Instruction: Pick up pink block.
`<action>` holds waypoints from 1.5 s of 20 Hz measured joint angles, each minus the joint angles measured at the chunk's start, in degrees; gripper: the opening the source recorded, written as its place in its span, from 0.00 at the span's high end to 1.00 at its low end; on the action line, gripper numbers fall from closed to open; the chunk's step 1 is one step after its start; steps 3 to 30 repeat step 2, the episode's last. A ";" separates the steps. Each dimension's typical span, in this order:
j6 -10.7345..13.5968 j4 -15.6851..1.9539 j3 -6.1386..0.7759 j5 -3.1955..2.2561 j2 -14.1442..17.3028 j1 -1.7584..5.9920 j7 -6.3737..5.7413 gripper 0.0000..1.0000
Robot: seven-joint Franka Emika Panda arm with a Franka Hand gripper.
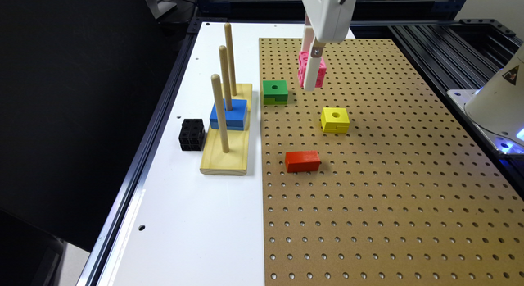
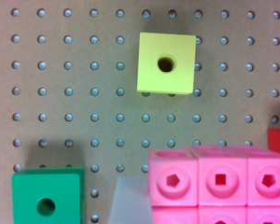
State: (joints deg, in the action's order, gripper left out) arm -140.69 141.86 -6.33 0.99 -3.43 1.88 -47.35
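Pink block: the small bright pink plastic cube of linked dimpled cubes is seen between the fingers of the white tool, over the far part of the brown pegboard, apparently lifted clear of it.
Tool state: closed on the pink block; in the wrist view one pale finger lies against the block's side face.
Step in hand: judged to be the lift, with the grasp already made.
Lift direction: a straight vertical rise is advised, so that the block is not swung against anything beside it.
Grip: the pressure should be kept even; the dimpled faces are hard plastic, and slipping or twisting in the fingers is possible if the hold is loosened.
Nearest neighbour: the green wooden block with a round hole sits on the pegboard near its edge beside the white tabletop, just beside the tool; sideways drift toward it should be avoided.
Other things: the yellow block with a hole and the solid red rectangular block lie nearer the pegboard's middle, apart from the tool.
Completion: the pick may be counted done once clear air is seen under the block.
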 joint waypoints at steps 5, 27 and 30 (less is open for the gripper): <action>1.75 -0.03 0.00 0.02 -1.88 0.00 -0.01 1.00; 1.75 -0.03 0.00 0.02 -1.88 0.00 -0.01 1.00; 1.75 -0.03 0.00 0.02 -1.88 0.00 -0.01 1.00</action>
